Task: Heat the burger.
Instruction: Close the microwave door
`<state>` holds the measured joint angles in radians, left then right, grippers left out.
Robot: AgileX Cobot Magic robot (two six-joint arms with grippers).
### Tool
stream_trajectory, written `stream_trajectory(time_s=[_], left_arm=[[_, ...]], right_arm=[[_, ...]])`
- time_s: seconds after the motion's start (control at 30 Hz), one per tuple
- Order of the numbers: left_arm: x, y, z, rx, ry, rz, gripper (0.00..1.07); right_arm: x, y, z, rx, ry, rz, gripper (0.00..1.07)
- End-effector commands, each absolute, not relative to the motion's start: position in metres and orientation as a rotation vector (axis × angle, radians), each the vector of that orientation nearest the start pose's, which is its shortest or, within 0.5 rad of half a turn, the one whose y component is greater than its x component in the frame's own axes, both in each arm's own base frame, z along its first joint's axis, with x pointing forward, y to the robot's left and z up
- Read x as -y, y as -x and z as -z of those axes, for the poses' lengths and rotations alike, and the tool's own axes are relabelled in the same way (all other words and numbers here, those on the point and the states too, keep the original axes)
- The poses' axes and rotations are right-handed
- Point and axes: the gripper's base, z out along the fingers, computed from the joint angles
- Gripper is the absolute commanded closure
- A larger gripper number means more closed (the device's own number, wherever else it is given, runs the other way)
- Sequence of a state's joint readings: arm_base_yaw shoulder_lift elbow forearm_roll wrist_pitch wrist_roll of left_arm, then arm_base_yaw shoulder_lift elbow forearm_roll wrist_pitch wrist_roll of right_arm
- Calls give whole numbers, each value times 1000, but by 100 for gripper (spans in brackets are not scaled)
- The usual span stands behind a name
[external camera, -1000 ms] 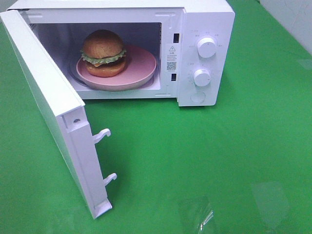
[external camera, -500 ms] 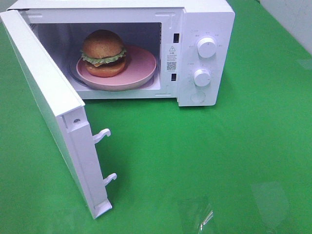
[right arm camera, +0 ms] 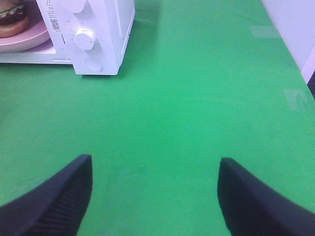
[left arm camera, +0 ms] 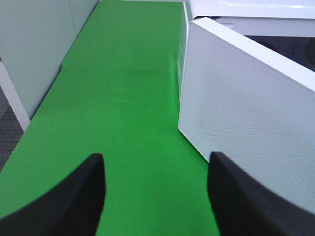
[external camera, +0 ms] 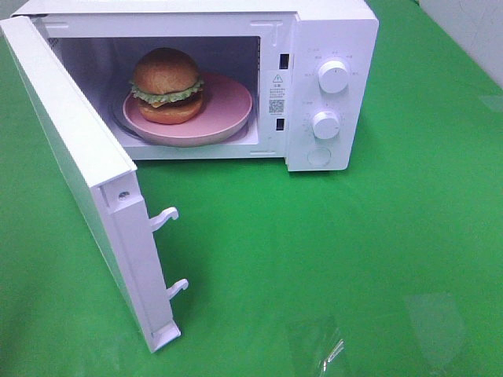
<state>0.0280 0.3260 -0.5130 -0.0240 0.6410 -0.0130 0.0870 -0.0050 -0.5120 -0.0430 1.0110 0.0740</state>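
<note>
Sitting inside the open microwave [external camera: 334, 27], the burger [external camera: 167, 85] rested on a pink plate [external camera: 232, 106]. From the high cam it sat toward the plate's left half. Its bun was on top, w/ the lettuce frill & patty showing under it. The plate lay on the oven floor and filled most of the cavity.

The door [external camera: 71, 133] stood swung wide to the left, its free edge pointing at the cam. Two white latch hooks [external camera: 165, 217] stuck out of that edge, one above the other. On the control panel, right of the cavity, were an upper knob [external camera: 333, 77] and a lower knob [external camera: 325, 124], w/ a round button [external camera: 318, 157] beneath them. A sticker [external camera: 276, 94] w/ a QR code sat on the frame btwn cavity & panel. The oven stood on a green cloth [external camera: 354, 251].

The left gripper [left arm camera: 156, 162] hung high over the cloth by the door's outer face. Its jaws were apart, w/ only green cloth showing btwn them. One finger was close to the door; contact couldn't be told.

The right gripper [right arm camera: 155, 160] hovered over bare cloth in front of the panel side, well apart from the oven. Its jaws were spread wide w/ nothing in them.
</note>
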Motion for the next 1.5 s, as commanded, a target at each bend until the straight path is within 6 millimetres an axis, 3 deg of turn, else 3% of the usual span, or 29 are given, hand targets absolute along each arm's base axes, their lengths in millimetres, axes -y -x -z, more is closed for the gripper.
stream_trajectory(time_s=[0.03, 0.07, 0.1, 0.17, 0.47, 0.73, 1.07, 1.13, 1.3, 1.5], left_arm=[[-1, -76, -312, -1900, 72, 32, 74], [-1, -86, -312, -1896, 73, 31, 82], [-1, -86, -312, -1896, 73, 31, 82], [-2, -99, -313, -1882, 75, 30, 107], [-4, -134, -310, -1750, 72, 19, 107], [-6, -158, -274, -1607, 69, 4, 107], [-1, -186, -244, -1630, -59, -18, 107], [7, -198, -235, -1612, -144, 45, 107], [14, -205, -230, -1583, -183, 119, 107], [24, -216, -209, -1608, -265, 234, 107]], right_arm=[[4, 8, -284, -1948, 16, -49, 37], [4, 8, -284, -1948, 16, -49, 37], [4, 8, -284, -1948, 16, -49, 37], [4, 8, -284, -1948, 16, -49, 37], [4, 8, -284, -1948, 16, -49, 37], [4, 8, -284, -1948, 16, -49, 37], [4, 8, -284, -1948, 16, -49, 37], [4, 8, -284, -1948, 16, -49, 37], [4, 8, -284, -1948, 16, -49, 37], [4, 8, -284, -1948, 16, -49, 37]])
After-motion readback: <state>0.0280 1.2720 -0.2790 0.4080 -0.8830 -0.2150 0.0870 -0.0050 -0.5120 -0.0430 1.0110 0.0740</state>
